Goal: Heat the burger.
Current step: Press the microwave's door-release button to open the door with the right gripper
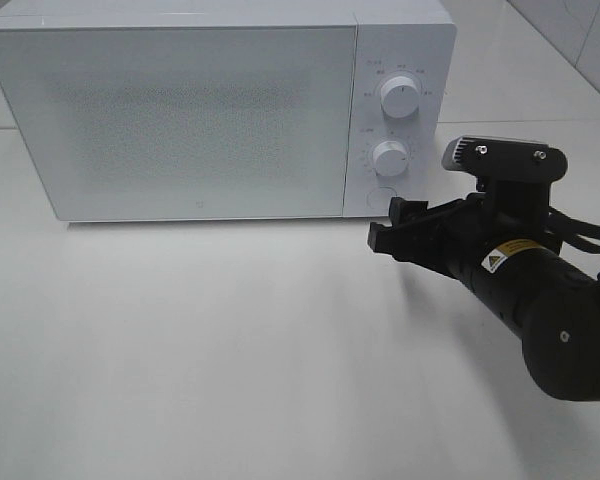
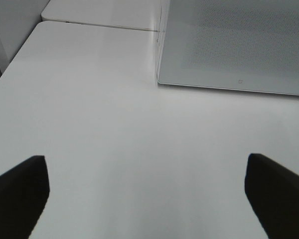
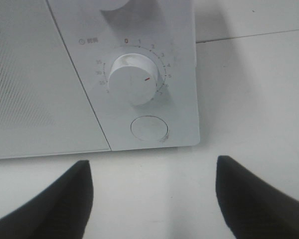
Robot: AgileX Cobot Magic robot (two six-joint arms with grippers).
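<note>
Microwave (image 1: pixel 180 110) fronts the outstretched right tool (image 1: pixel 383 224) (jaws apart).

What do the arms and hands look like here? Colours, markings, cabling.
Right arm matte black, rounded links, yellow warning-triangle sticker, black cables at the wrist, silver-grey camera on a black bracket. Right hand black, blocky fingers. Left hand: only two black tapered fingertips show.

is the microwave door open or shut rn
Shut. The microwave door lies flat and flush with the control panel, and no gap shows along its edge.
</note>
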